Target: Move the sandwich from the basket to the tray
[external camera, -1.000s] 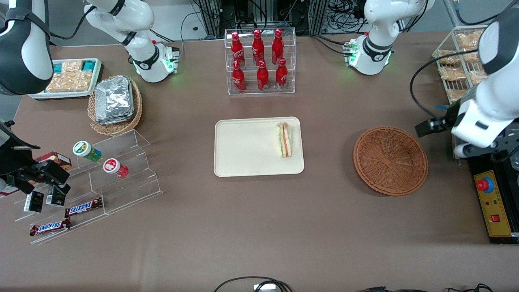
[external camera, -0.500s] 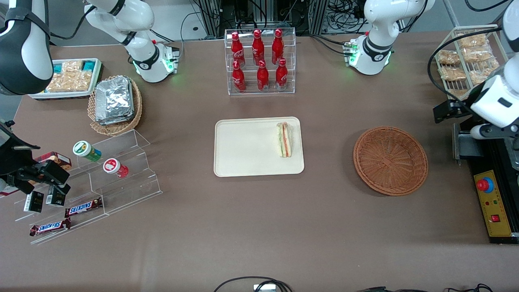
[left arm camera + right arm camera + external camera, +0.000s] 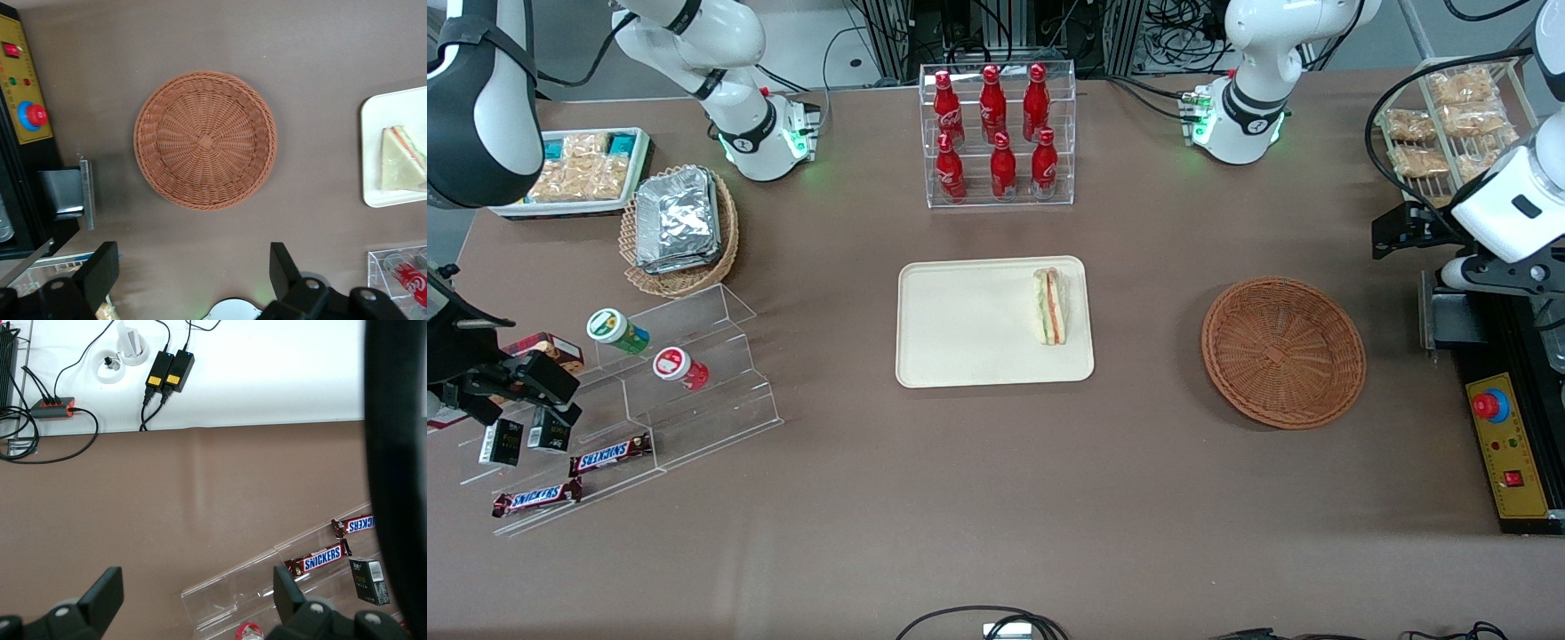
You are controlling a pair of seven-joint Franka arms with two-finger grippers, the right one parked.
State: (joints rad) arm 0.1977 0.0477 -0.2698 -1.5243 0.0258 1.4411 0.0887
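With the wrapped sandwich standing on the cream tray, well apart from the gripper, which is being held spread and empty above the bare wicker basket, only parking is judged to be needed.

The wrapped triangular sandwich stands on its edge on the cream tray, at its end nearest the round reddish-brown wicker basket. The gripper hangs open above the table by the basket.
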